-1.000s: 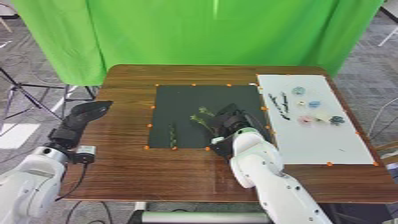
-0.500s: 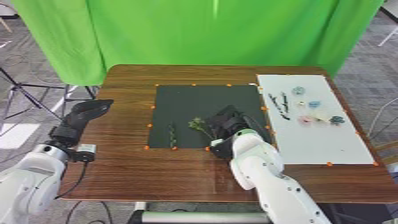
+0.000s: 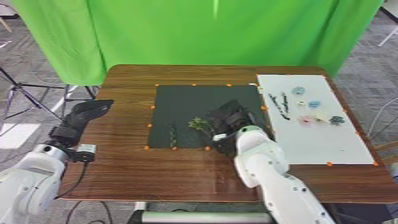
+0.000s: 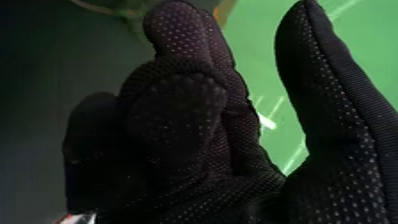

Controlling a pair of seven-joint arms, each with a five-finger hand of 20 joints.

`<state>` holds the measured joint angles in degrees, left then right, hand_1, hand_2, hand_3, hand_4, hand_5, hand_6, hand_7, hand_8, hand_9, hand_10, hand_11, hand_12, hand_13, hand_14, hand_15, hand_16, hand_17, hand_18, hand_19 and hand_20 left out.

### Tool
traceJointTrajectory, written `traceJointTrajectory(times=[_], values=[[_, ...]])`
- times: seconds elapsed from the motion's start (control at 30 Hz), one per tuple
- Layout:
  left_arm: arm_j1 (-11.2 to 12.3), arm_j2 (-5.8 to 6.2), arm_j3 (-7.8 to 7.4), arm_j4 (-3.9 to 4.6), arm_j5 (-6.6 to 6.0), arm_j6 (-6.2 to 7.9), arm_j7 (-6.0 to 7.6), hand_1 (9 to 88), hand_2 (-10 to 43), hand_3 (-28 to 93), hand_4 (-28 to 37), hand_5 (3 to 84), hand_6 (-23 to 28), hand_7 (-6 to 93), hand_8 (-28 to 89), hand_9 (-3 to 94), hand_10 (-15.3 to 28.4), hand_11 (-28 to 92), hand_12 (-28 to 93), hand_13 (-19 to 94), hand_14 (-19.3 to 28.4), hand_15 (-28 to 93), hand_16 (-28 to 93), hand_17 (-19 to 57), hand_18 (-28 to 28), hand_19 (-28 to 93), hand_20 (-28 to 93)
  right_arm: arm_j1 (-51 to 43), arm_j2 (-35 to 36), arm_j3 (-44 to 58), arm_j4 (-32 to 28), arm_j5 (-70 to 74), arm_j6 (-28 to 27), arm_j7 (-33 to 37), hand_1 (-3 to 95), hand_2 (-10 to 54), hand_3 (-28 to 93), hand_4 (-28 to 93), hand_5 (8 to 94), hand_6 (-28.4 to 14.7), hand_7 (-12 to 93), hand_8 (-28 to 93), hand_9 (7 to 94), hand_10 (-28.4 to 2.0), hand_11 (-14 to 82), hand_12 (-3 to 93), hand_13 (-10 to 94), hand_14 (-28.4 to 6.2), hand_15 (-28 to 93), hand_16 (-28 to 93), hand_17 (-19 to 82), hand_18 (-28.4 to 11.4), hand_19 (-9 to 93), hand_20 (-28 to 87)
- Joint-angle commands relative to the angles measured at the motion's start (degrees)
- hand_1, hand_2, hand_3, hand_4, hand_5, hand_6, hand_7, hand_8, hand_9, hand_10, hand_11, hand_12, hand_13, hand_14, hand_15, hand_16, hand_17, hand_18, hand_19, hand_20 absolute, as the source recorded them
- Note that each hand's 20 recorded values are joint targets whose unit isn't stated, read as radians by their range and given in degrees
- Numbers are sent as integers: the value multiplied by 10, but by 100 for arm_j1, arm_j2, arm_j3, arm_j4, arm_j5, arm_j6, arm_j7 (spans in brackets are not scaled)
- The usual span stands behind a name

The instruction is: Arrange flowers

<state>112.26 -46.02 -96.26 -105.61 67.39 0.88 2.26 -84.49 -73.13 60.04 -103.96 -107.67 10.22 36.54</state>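
Observation:
In the head view, my right hand (image 3: pixel 233 120) is over the right part of the black mat (image 3: pixel 191 97), fingers relaxed and apart from the thumb. A leafy green sprig (image 3: pixel 199 123) lies just left of it, its stem running down toward the glove. Farther left on the mat is a narrow green stem (image 3: pixel 173 136). The white board (image 3: pixel 333 145) holds two dark twigs (image 3: pixel 285 102), a teal flower (image 3: pixel 298 90), a blue flower (image 3: pixel 314 104), a pink flower (image 3: pixel 306 119) and a grey-blue flower (image 3: pixel 337 120). My left hand (image 3: pixel 84 113) is open beyond the mat's left side. In the right wrist view, my right hand (image 4: pixel 209 145) has blurred greenery (image 4: pixel 133 12) past its fingertips.
Orange markers line the edges of the mat and the board. The brown table (image 3: pixel 133 172) extends around both, with a green curtain (image 3: pixel 222 37) behind its far edge. A cable hangs from the left wrist.
The leafy sprigs, spread apart before, now sit bunched and lower beside my right hand. That hand has risen slightly. My left arm is still.

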Motion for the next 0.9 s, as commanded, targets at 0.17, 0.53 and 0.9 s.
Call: traceJointTrajectory(times=[0.17,0.53,0.9], values=[[-37,-54,-19,52,33,-167,-86,282,7,631,-195,391,55,102,-60,335,122,148,103,257,140,55,-5,12,80,17,107,-497,273,330,-429,-57,-138,152,377,-95,571,-87,737,-64,325,-86,925,-144,275,219,937,-26,523,194,770,-37,802,398],[-35,-67,-43,43,24,-232,-138,282,7,630,-194,391,55,102,-60,334,123,145,104,257,140,55,-5,12,80,18,107,-771,342,352,-558,-34,-279,327,372,-95,565,-84,746,-68,345,-97,928,-147,266,219,937,-31,520,197,765,-39,806,391],[-81,-84,-27,75,30,-304,-160,281,7,631,-194,390,55,102,-60,333,123,145,105,255,139,55,-5,9,83,19,107,-876,332,195,-767,109,-571,304,358,-91,566,-81,753,-67,348,-97,935,-153,261,219,937,-36,523,196,765,-43,815,378]])
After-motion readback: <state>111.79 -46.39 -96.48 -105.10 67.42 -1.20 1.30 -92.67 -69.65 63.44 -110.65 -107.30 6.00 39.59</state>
